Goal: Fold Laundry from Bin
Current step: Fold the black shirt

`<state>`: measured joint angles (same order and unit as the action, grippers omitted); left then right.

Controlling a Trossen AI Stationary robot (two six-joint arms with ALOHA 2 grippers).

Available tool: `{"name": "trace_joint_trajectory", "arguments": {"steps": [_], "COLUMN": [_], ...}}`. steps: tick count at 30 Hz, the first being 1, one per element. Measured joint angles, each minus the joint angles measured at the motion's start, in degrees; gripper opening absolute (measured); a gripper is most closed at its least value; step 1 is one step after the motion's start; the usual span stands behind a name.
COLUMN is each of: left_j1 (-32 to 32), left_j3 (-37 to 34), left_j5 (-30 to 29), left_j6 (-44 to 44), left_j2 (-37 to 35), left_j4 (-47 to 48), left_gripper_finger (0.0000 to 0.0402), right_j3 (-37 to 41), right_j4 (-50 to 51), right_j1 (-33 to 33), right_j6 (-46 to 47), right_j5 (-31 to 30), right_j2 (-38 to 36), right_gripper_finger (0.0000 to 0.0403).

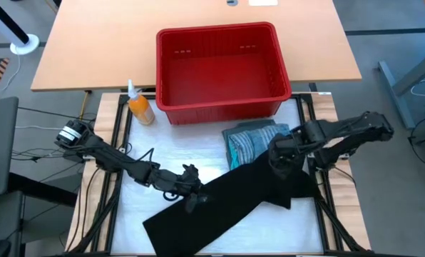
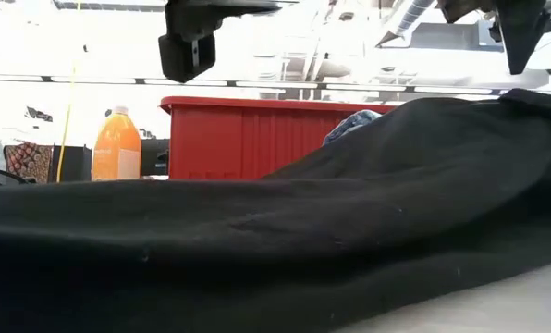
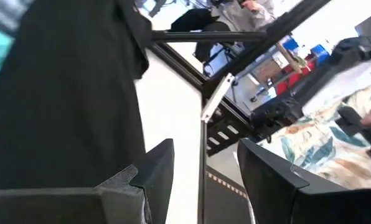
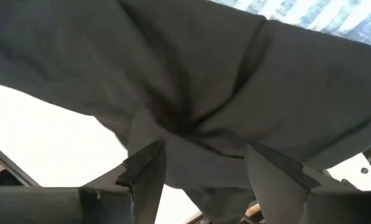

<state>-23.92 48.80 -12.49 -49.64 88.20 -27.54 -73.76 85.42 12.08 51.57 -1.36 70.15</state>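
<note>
The black garment point(image 1: 219, 203) lies spread across our bench point(image 1: 284, 228), near the red bin point(image 1: 219, 68). Our right gripper point(image 4: 201, 165) hangs over it, jaws apart. Our left gripper point(image 3: 204, 180) holds nothing, jaws apart too.

The black garment point(image 1: 227, 200) partly hides the folded striped shirt point(image 1: 254, 140) beneath.

Overhead looking down, table-level view seemingly cloth-blocked, wrists close
</note>
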Motion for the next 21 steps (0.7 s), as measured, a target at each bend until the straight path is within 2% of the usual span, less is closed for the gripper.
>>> {"name": "trace_joint_trajectory", "arguments": {"steps": [4,7,10,16,21], "left_j1": [-1.36,-2.31,-2.77,-2.91,-2.69], "left_j3": [1.94,2.86,2.86,2.86,2.86], "left_j5": [-1.77,-5.01,-5.79,-5.80,-5.88], "left_j6": [2.03,2.66,2.80,3.84,6.76], "left_j2": [0.00,0.00,0.00,0.00,0.00], "left_j4": [2.30,4.86,6.23,9.64,9.78], "left_gripper_finger": [0.0167,0.0167,0.0167,0.0167,0.0167], "right_j3": [0.00,-0.02,-0.02,0.28,8.53], "right_j4": [-1.32,-1.90,-1.56,4.62,-0.40], "right_j1": [3.82,8.98,15.10,25.30,31.24], "right_j6": [2.70,5.68,7.83,20.78,26.14], "right_j5": [1.52,1.88,3.96,4.11,3.82], "right_j2": [-1.93,-2.29,-1.81,0.78,1.35], "right_gripper_finger": [0.0244,0.0244,0.0244,0.0244,0.0244]}}
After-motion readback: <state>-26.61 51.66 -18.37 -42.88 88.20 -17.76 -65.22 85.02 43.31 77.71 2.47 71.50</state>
